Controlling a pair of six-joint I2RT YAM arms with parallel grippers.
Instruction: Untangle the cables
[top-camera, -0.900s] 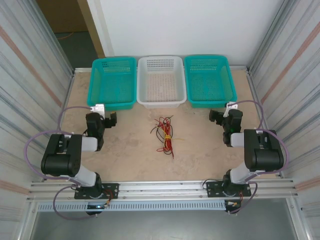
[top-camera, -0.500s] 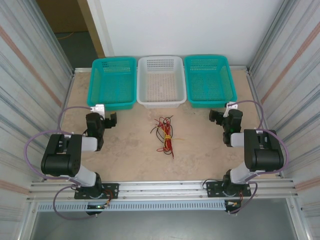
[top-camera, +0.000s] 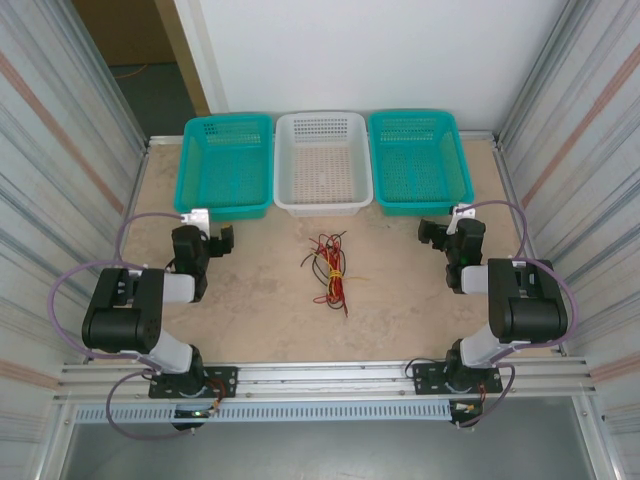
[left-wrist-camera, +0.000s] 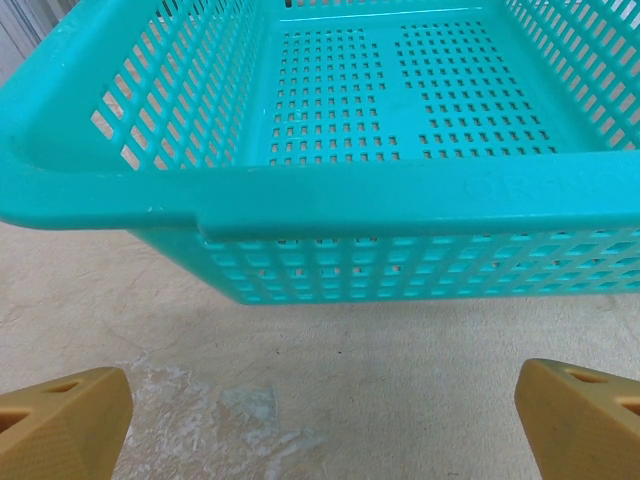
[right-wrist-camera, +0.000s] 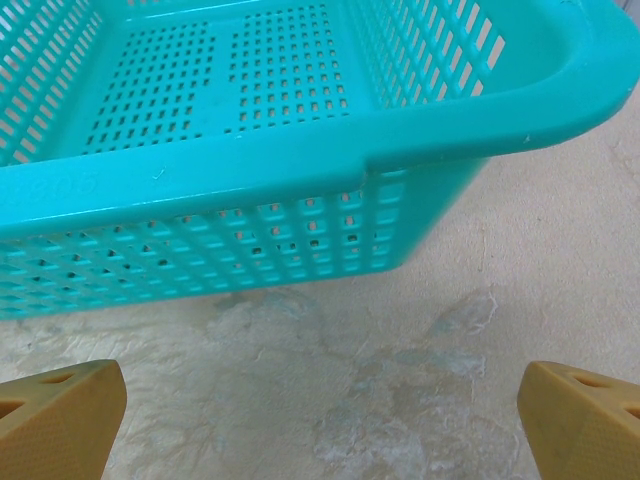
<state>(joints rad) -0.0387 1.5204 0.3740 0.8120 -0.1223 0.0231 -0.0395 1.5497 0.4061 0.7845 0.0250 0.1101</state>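
The cables (top-camera: 328, 267) lie in one tangled bunch of thin red, black and pale yellow wires at the middle of the table. My left gripper (top-camera: 222, 241) rests low at the left, well apart from the bunch, open with nothing between its tan fingertips (left-wrist-camera: 62, 420). On the right, my right gripper (top-camera: 432, 232) sits equally far from the cables, open and empty too, its fingertips (right-wrist-camera: 575, 415) spread to the frame edges. Both wrist views face the near walls of the teal baskets over bare tabletop.
Three baskets stand in a row at the back: a teal basket (top-camera: 228, 165) on the left, a white basket (top-camera: 322, 162) in the middle, a teal basket (top-camera: 418, 160) on the right. Corrugated metal walls close both sides. A metal rail (top-camera: 320, 378) runs along the near edge.
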